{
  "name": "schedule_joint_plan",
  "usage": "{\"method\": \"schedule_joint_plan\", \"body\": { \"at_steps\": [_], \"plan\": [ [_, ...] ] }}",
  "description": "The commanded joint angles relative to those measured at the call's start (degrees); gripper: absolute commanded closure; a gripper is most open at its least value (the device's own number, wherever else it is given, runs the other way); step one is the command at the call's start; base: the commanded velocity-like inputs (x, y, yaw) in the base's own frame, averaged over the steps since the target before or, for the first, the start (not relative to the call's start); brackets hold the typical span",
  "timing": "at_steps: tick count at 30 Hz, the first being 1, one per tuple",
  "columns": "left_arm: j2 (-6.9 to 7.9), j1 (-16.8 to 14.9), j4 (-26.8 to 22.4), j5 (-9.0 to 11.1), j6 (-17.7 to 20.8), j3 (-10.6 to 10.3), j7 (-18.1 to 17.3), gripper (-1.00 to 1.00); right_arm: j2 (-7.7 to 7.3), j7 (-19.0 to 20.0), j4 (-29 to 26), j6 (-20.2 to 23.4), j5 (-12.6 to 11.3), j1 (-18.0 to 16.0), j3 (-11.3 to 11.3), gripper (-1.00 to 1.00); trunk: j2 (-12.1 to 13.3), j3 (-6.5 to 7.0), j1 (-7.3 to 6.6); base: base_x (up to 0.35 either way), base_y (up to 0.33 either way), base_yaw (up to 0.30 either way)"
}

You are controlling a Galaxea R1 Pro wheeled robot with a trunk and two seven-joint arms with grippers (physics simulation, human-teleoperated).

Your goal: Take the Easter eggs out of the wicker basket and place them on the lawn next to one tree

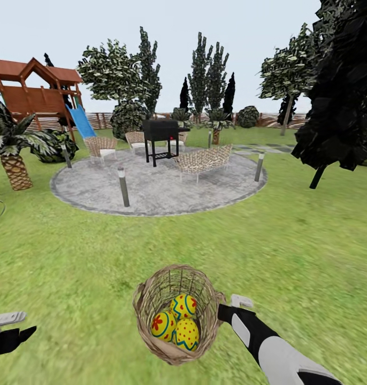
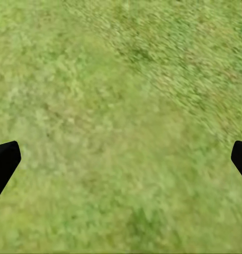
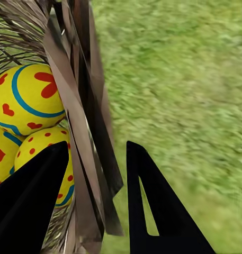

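the wicker basket point(image 1: 175, 315) is low in the middle of the head view, held up off the lawn point(image 1: 290, 240), tipped a little so its open mouth faces the camera. all three easter eggs point(image 1: 175, 323) lie inside it, packed touching one another: one at the back point(image 1: 183, 306), one toward the left point(image 1: 163, 325) and one at the front point(image 1: 186, 334).

the right tool point(image 1: 226, 309) reaches in from the lower right of the head view and meets the basket's right rim. in the right wrist view the right tool point(image 3: 94, 159) straddles the woven wall of the basket point(image 3: 83, 121): one dark finger point(image 3: 33, 196) is on the inner side next to the eggs point(image 3: 30, 100), the other point(image 3: 152, 201) is outside over the grass point(image 3: 195, 95). the fingers lie close against the wall, pinching the rim.

the left tool point(image 1: 7, 329) hangs at the lower left edge of the head view, well apart from the basket. in the left wrist view its two dark fingertips point(image 2: 4, 161) show at opposite edges, spread wide over bare grass point(image 2: 121, 127).

further up the head view lie a round grey paved area point(image 1: 157, 184) with wicker chairs point(image 1: 202, 160) and a black grill point(image 1: 161, 138). a wooden play set with a blue slide point(image 1: 39, 99) is at upper left, a short palm point(image 1: 15, 155) at the left edge, and a dark-leaved tree point(image 1: 344, 96) at the right.
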Motion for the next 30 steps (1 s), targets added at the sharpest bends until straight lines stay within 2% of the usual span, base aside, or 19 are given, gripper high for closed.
{"method": "schedule_joint_plan", "body": {
  "at_steps": [1, 7, 19, 30],
  "plan": [
    [0.00, -0.04, -0.03, 0.28, 0.38, 0.09, -0.14, -1.00, 0.03, -0.21, -0.17, 0.26, -0.68, -0.04, -0.20, 1.00, -0.09, -0.10, 0.05, 0.321, 0.093, -0.199],
    [-0.01, -0.04, -0.03, 0.28, 0.39, 0.09, -0.14, -1.00, -0.01, -0.21, -0.17, 0.26, -0.68, -0.03, -0.22, 1.00, -0.09, -0.10, 0.05, 0.321, 0.093, -0.217],
    [-0.02, -0.04, -0.03, 0.28, 0.33, 0.09, -0.14, -1.00, 0.01, -0.21, -0.17, 0.26, -0.68, -0.03, -0.22, 1.00, -0.09, -0.10, 0.05, 0.321, 0.093, -0.023],
    [0.00, -0.04, -0.03, 0.28, 0.32, 0.12, -0.14, -1.00, -0.02, -0.21, -0.17, 0.26, -0.68, -0.03, -0.25, 1.00, -0.09, -0.10, 0.05, 0.321, 0.096, -0.248]
  ]
}}
